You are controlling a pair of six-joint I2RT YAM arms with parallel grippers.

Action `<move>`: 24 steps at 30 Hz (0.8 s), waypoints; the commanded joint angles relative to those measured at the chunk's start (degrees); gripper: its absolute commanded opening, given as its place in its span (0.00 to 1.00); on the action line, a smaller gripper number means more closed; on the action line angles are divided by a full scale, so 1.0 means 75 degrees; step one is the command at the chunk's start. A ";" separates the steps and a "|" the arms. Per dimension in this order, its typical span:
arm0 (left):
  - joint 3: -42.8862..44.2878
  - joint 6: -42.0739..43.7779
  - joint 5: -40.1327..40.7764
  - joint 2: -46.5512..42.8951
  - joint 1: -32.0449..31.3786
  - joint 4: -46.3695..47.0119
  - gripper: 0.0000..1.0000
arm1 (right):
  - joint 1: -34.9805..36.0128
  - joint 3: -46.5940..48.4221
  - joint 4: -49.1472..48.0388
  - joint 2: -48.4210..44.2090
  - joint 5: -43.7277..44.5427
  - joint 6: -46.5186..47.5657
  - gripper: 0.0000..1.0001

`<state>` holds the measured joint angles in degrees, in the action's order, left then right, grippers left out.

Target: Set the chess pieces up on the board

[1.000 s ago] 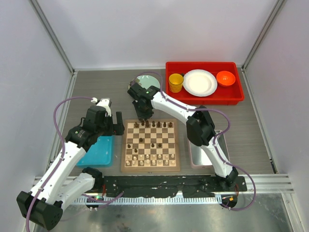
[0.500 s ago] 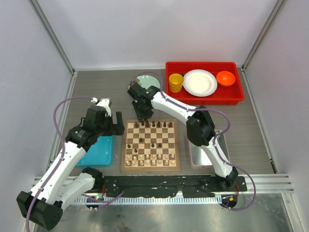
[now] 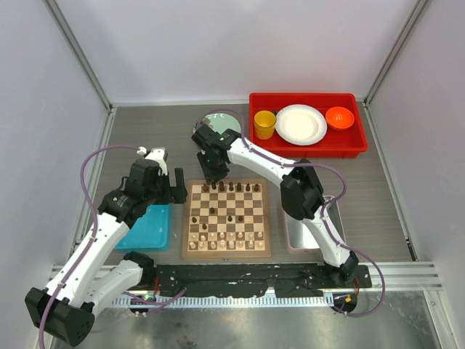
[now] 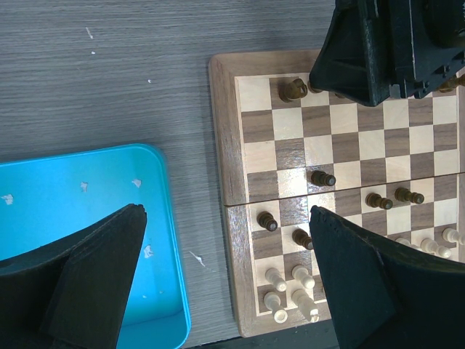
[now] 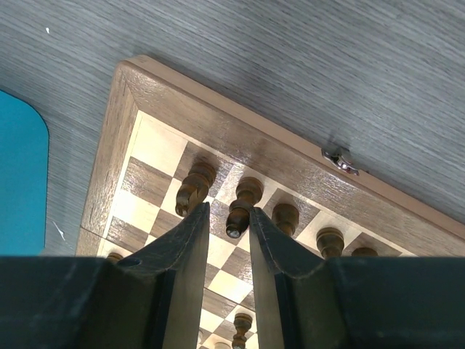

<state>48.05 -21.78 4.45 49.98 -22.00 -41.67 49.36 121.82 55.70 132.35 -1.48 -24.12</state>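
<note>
Dark chess piece (image 5: 245,196) sits between the narrow jaws of the right gripper (image 5: 227,209) at the far-left corner of the board (image 5: 105,160); whether it is gripped is unclear. Left gripper (image 4: 227,211) gapes wide.

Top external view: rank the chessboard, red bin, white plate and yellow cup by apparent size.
1. chessboard and red bin: too alike in area to rank
2. white plate
3. yellow cup

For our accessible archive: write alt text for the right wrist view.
The right arm's black jaws stand narrowly apart on either side of a dark brown wooden chess piece at the end row of a square wooden chessboard; whether they grip it is unclear. More dark pieces flank it.
</note>
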 commanded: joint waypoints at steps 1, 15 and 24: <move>0.0015 0.0138 -0.0066 -0.0101 0.0039 0.0247 1.00 | -0.0008 0.0047 -0.0161 -0.0550 -0.0132 0.0075 0.34; 0.0015 0.0138 -0.0077 -0.0113 0.0027 0.0247 1.00 | -0.0031 0.0000 -0.0150 -0.0597 -0.0026 0.0075 0.34; 0.0015 0.0138 -0.0077 -0.0101 0.0039 0.0247 1.00 | -0.0019 -0.0071 -0.0150 -0.0597 -0.0085 0.0075 0.34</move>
<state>48.03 -21.78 4.43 49.98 -22.00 -41.67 49.36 121.51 55.27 132.27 -1.63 -24.12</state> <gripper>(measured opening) 0.996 0.341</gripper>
